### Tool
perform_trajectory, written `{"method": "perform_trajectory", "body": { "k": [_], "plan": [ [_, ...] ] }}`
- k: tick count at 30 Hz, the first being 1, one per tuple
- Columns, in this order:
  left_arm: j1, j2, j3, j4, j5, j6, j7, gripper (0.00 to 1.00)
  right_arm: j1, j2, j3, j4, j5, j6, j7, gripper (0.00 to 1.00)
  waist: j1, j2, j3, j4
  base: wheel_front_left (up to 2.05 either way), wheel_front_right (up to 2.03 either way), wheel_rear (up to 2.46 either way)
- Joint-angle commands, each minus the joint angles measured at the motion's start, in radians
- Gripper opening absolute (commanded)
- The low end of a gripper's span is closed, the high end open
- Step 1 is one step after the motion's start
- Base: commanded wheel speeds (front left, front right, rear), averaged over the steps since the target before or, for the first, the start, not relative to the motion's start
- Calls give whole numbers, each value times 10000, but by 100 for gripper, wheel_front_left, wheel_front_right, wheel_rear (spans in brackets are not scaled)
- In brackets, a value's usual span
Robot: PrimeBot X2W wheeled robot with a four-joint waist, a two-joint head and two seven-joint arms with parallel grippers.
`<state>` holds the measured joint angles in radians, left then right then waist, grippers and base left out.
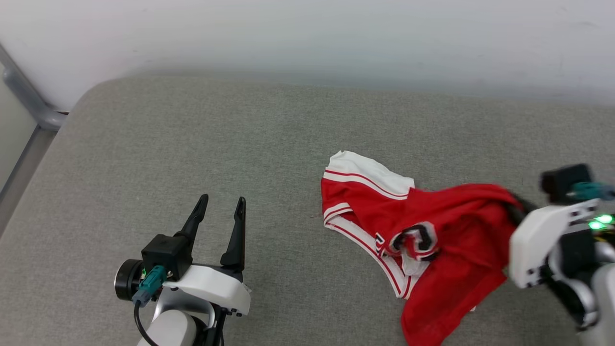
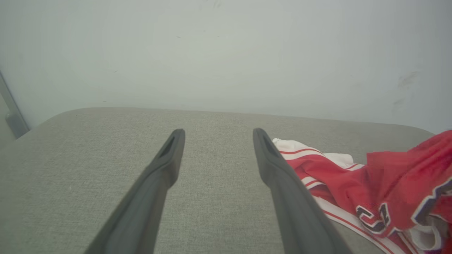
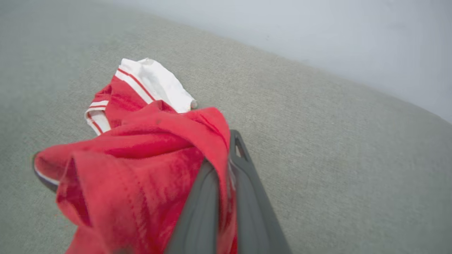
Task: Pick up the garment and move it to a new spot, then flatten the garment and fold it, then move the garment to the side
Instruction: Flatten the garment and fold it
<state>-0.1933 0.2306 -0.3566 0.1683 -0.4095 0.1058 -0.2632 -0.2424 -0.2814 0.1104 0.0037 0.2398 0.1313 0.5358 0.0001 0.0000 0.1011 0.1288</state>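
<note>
Left jaws: the left gripper [image 1: 223,199] holds its 2 dark fingers well apart, with nothing between them
Right jaws: the right gripper [image 3: 226,155] is clamped on a bunched red fold of the garment [image 1: 447,226]; cloth drapes over 1 finger and is pinched against the other
Garment position: it starts at the right jaws' tips and trails away from them, crumpled on the grey cushion [image 1: 192,134]; it is well off to the right of the left jaws and apart from them
Garment lift: the pinched edge is raised off the cushion; the rest sags down and lies on it
White sleeve [image 1: 365,175]: the part farthest from the right jaws, lying on the cushion with red-white striped trim along its edge
Lettering [image 1: 415,238]: black, white-outlined characters folded into a crease between the 2 grippers, nearer the right jaws, too crumpled to read
Under the left jaws: bare cushion, with the fingers pointing toward the pale wall [image 1: 307,33]
Far left of the left jaws: a grey metal rail [image 1: 29,96] against the wall by the cushion's corner
</note>
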Motion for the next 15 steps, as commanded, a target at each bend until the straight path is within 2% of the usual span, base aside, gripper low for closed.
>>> {"method": "perform_trajectory", "body": {
  "k": [1,6,11,15],
  "plan": [
    [2,-61,18,9,32,-65,-22,100,-83,1,-489,126,-147,-10,-112,0,-1,0,-4,-55,0,0,0],
    [39,-105,148,35,73,-116,-22,100,368,175,-2683,692,-484,-10,-127,0,-1,0,81,-183,0,0,0],
    [-60,-168,220,106,128,-174,-22,100,662,351,-4766,1756,-639,-9,-415,0,-1,0,331,-169,0,0,0],
    [-171,-201,298,134,145,-239,-22,100,803,502,-5556,2859,-656,-9,-979,0,-1,0,543,-116,0,0,0]
  ]
}}
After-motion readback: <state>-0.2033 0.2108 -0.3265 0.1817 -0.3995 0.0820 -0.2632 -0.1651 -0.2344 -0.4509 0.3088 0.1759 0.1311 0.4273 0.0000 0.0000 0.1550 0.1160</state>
